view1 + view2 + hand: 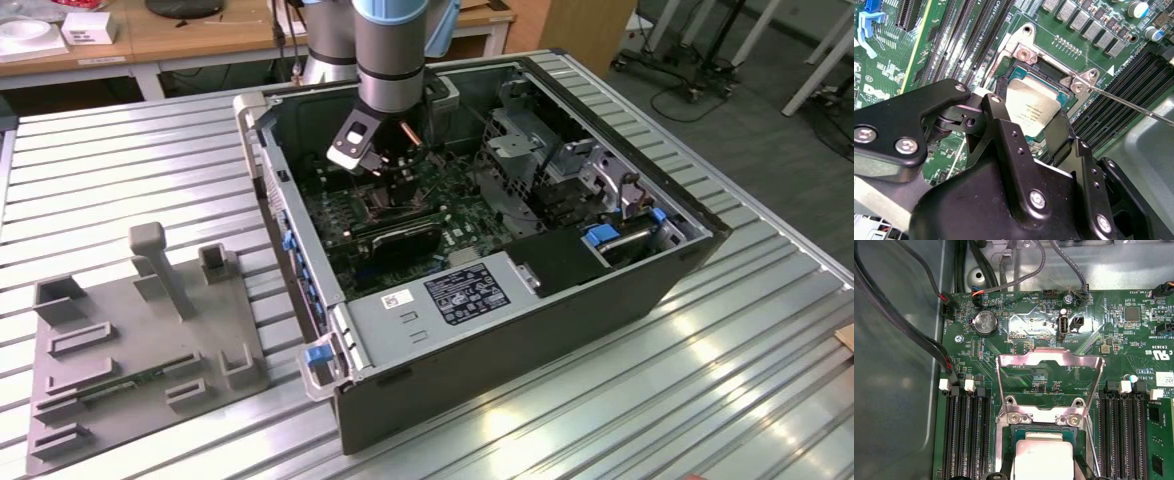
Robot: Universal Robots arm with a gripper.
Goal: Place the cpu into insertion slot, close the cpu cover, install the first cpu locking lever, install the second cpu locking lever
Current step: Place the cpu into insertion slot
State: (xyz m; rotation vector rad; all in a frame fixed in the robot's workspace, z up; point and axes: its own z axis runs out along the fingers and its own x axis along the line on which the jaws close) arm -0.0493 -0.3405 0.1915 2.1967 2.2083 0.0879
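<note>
My gripper (1026, 115) reaches down into the open computer case (641, 290), over the green motherboard (1134, 335). Its black fingers (999, 130) sit against two opposite sides of the cpu (1030, 107), a pale silver square chip, and the gripper is shut on it. The cpu (1044, 455) sits at the insertion slot (1046, 429), level with or just above it. I cannot tell whether it is fully seated. The cpu cover (1009, 360), a silvery frame with a square window, is swung open away from the slot. A thin metal locking lever (1129, 104) sticks out beside the socket.
Black memory slots (966, 435) flank the socket on both sides. Cables (914, 330) run along the case wall near the board. In the exterior view, a grey parts fixture (134, 340) lies on the ribbed metal table at the left, and drive bays (561, 170) fill the case's right side.
</note>
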